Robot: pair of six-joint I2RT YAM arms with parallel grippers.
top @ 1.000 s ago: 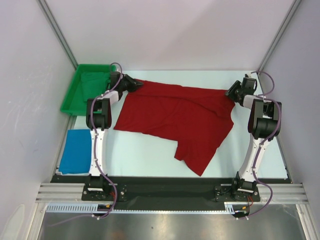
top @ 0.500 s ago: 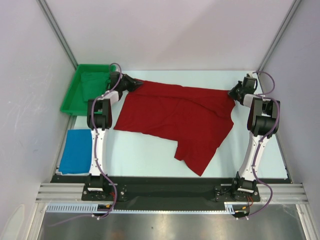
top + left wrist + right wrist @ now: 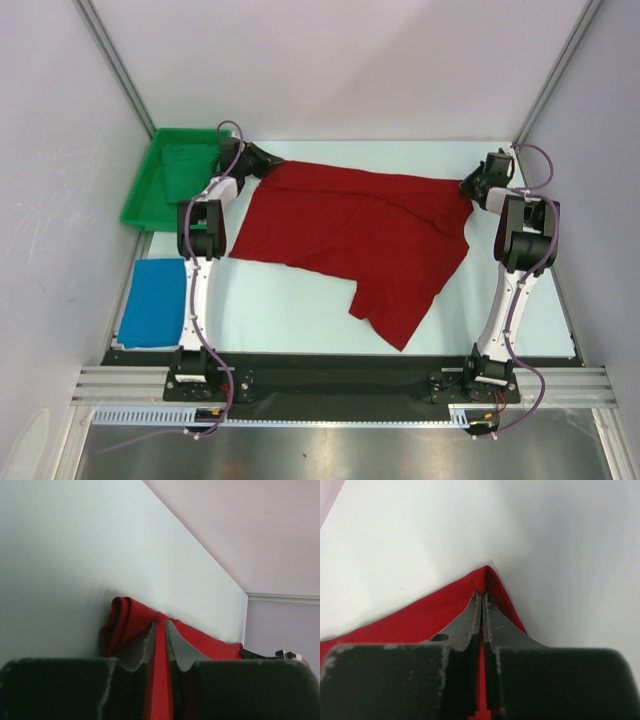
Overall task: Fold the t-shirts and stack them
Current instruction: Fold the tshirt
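"At the left side of the table point(image 3: 290, 300), what does the overhead view show?"

"A green tray point(image 3: 140, 205) in the far corner with some dark green cloth point(image 3: 185, 170) in it. Nearer the arm bases lies the blue t-shirt point(image 3: 152, 300), a neat folded rectangle, so that one looks done."

"And the left gripper point(image 3: 266, 162)?"

"It reaches to the far side, just beside the tray. Its wrist camera shows the jaws nipped narrow on a bunched corner of the red t-shirt point(image 3: 350, 230), with a strip of red running between the fingers point(image 3: 142, 652)."

"How does the red t-shirt lie?"

"Spread flat across the middle of the table. Its long axis runs left to right, and the held far edge stretches between the two arms, sloping slightly nearer toward the right. One lobe points at the near edge, right of centre. Collar and hem cannot be told apart from above."

"The right gripper point(image 3: 470, 184)?"

"Closed tight on the opposite far corner — the cloth peaks at its fingertips in the wrist view."

"So which step is this?"

"It looks like the first fold of the red t-shirt, with both far corners in hand. The next move likely calls for both grippers to open and let go of the corners. Stacking with the blue t-shirt is not yet begun."
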